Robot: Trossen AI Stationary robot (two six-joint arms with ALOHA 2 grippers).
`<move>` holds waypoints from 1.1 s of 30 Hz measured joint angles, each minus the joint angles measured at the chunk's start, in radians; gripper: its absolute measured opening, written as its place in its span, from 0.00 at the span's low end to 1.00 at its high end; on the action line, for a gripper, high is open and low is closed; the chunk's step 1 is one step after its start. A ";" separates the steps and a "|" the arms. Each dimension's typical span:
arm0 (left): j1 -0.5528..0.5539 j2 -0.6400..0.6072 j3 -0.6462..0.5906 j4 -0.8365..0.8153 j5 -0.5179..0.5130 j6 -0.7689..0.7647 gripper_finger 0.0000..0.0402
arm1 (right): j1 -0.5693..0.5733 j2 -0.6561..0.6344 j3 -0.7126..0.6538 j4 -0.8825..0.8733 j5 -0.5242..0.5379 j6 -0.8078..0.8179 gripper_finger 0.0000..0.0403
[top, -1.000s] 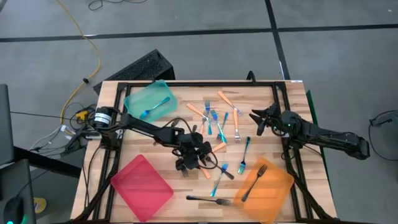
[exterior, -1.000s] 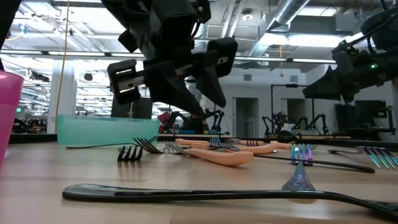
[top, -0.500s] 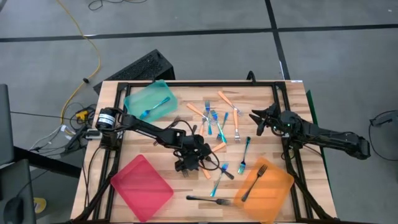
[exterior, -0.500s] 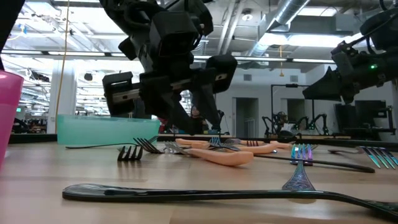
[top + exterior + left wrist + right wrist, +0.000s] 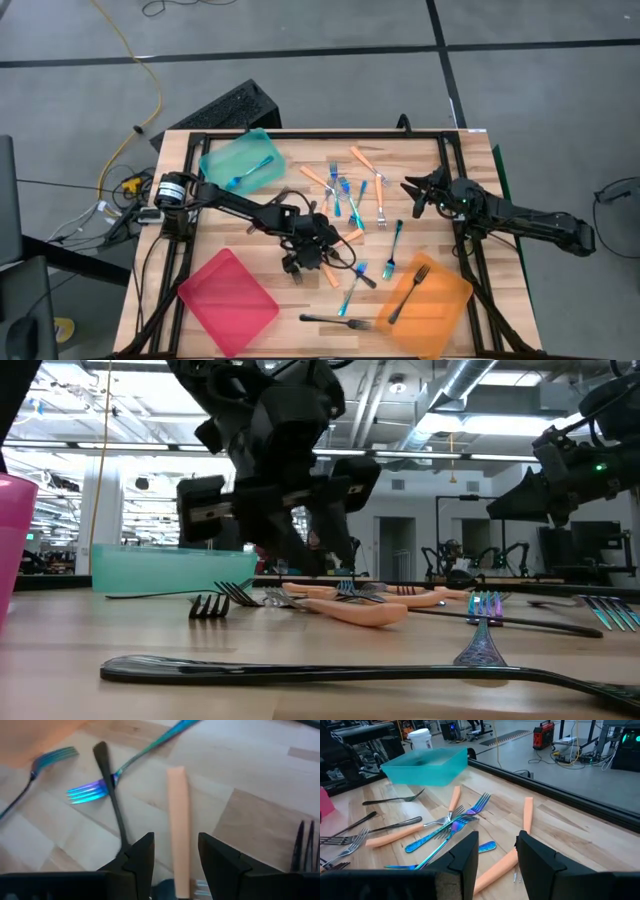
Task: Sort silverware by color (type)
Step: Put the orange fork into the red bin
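Forks lie scattered on the wooden table: blue ones (image 5: 345, 195), orange-handled ones (image 5: 362, 158) and black ones (image 5: 335, 321). My left gripper (image 5: 308, 258) hangs open low over the table's middle. Its fingers (image 5: 142, 855) stand on either side of an orange-handled fork (image 5: 176, 820) without touching it. A black fork (image 5: 111, 795) crosses a blue fork (image 5: 87, 792) just beyond. My right gripper (image 5: 408, 192) waits open above the table's right side, nothing between its fingers (image 5: 467, 852).
A teal tray (image 5: 222, 165) at the far left holds one blue fork. A red tray (image 5: 228, 300) sits at the near left. An orange tray (image 5: 440, 300) at the near right holds a black fork (image 5: 408, 292). Black rails frame the table.
My left gripper has rolled a little about its own line and sunk slightly toward the forks under it. Its fingers have stayed open. No fork has moved.
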 joint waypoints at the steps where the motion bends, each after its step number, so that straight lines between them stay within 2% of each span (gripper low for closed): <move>1: -0.001 0.010 0.014 -0.009 0.003 -0.001 0.34 | 0.000 0.000 0.000 0.000 0.000 0.000 0.38; 11: -0.005 0.166 0.192 -0.212 0.070 0.011 0.34 | 0.001 0.007 0.000 0.000 0.001 0.000 0.38; 18: 0.011 0.165 0.194 -0.231 0.089 0.025 0.33 | 0.001 0.013 0.000 0.000 0.001 0.000 0.38; 21: 0.017 0.165 0.194 -0.232 0.089 0.025 0.28 | 0.001 0.013 0.000 0.000 0.001 0.000 0.38; 27: 0.017 0.168 0.194 -0.232 0.097 0.025 0.12 | 0.001 0.013 0.000 0.000 0.001 0.000 0.38; 33: 0.018 0.189 0.198 -0.222 0.170 0.000 0.01 | 0.001 0.013 0.000 0.000 0.001 0.000 0.38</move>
